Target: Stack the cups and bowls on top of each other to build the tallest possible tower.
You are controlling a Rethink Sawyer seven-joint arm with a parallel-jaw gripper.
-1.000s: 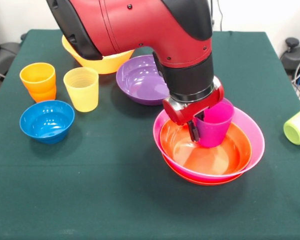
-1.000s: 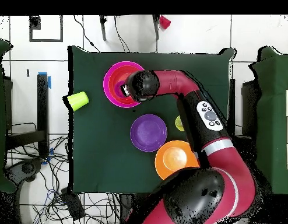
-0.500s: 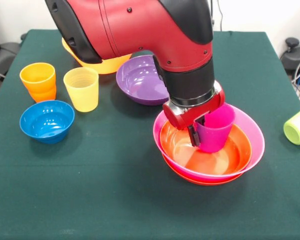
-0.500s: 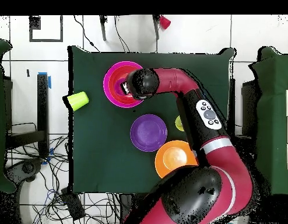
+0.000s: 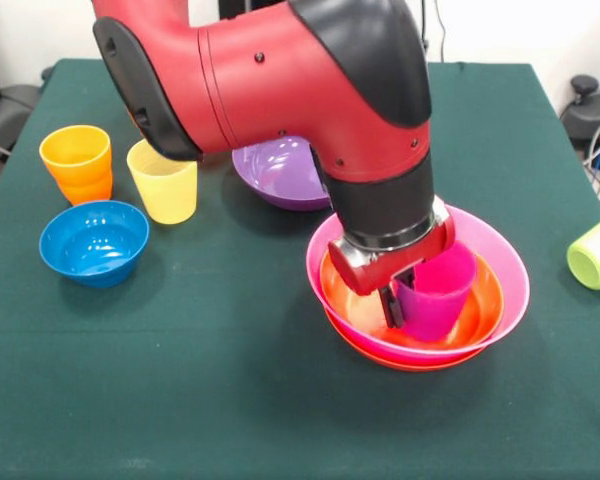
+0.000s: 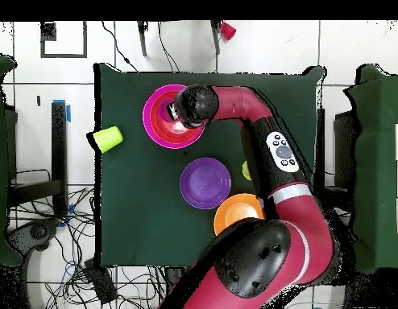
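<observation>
My gripper is shut on the purple cup, with one finger on its outer wall. The cup stands upright, low inside the inner red-orange bowl, which is nested in the pink bowl; a second red-orange bowl shows under them. In the overhead view the arm's wrist covers the cup over the pink bowl. The wide purple bowl lies behind the pile. The yellow cup, orange cup and blue bowl stand at the left.
A lime green cup lies on its side at the right table edge, also seen in the overhead view. The large yellow-orange bowl is mostly under the arm. The arm spans the table's back.
My gripper has come down and toward the camera with the purple cup, so the cup now sits lower in the red-orange bowl. The arm now hides more of the yellow-orange bowl.
</observation>
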